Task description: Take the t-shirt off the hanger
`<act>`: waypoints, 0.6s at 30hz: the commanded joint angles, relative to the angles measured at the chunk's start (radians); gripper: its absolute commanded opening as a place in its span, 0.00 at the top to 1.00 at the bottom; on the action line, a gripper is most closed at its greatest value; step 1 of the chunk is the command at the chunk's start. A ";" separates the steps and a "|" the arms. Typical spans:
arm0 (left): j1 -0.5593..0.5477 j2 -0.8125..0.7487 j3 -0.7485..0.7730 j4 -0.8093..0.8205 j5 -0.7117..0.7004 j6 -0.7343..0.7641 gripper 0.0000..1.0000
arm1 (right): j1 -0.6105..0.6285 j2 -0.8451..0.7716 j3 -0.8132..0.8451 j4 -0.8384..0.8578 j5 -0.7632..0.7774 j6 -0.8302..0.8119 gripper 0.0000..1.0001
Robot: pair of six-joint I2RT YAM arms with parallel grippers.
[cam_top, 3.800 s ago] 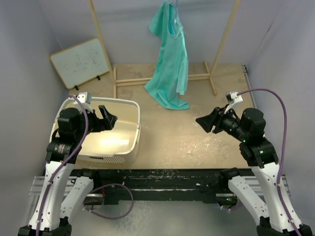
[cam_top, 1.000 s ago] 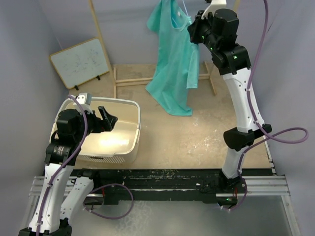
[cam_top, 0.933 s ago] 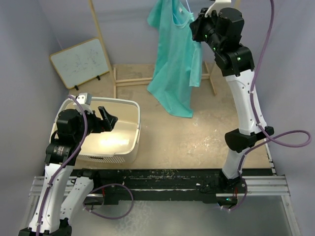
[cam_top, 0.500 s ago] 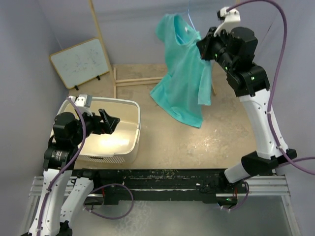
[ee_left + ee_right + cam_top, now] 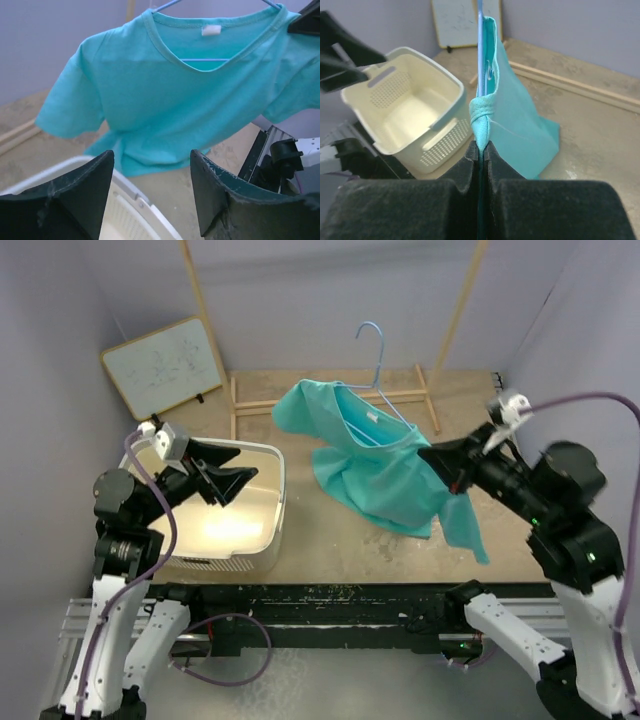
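Away from the rack, the right arm now reaches high over the table, and the t-shirt has come with it, hanging in the air above the middle of the table, just right of the basket. It is still on the hanger: the left wrist view shows the wire's lower bar through the neckline, below the white label. The hook stands up above the collar. The right claw is closed tight on a bunched fold of the t-shirt's shoulder edge, with the blue wire running straight up from the pinch. The left claw is spread wide above the basket's right rim, pointing at the shirt front and not touching it
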State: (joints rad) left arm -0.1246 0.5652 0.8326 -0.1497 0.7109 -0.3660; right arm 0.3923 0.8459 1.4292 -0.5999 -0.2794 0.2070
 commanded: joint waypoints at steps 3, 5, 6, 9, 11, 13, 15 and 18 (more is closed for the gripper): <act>0.003 0.289 0.181 0.385 0.327 -0.094 0.84 | 0.000 -0.145 -0.002 -0.048 -0.135 0.011 1.00; 0.001 0.377 0.258 0.422 0.379 -0.126 1.00 | 0.001 -0.166 -0.008 -0.080 -0.146 0.011 1.00; 0.000 0.405 0.296 0.431 0.396 -0.134 1.00 | 0.001 -0.177 -0.014 -0.092 -0.155 0.013 1.00; -0.002 0.434 0.370 0.460 0.412 -0.141 0.52 | 0.001 -0.212 -0.046 -0.118 -0.171 0.015 1.00; -0.004 0.436 0.398 0.482 0.442 -0.139 0.36 | 0.001 -0.231 -0.062 -0.131 -0.192 0.014 1.00; -0.008 0.448 0.418 0.488 0.496 -0.137 0.29 | 0.002 -0.249 -0.069 -0.136 -0.245 0.016 1.00; -0.026 0.466 0.427 0.487 0.539 -0.141 0.27 | 0.000 -0.259 -0.070 -0.138 -0.300 0.017 1.00; -0.083 0.491 0.418 0.480 0.586 -0.134 0.24 | 0.002 -0.267 -0.062 -0.141 -0.342 0.016 1.00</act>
State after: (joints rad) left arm -0.1516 1.0302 1.2289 0.2802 1.1767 -0.4980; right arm 0.3923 0.6090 1.3457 -0.7818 -0.5114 0.2138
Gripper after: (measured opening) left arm 0.741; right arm 0.016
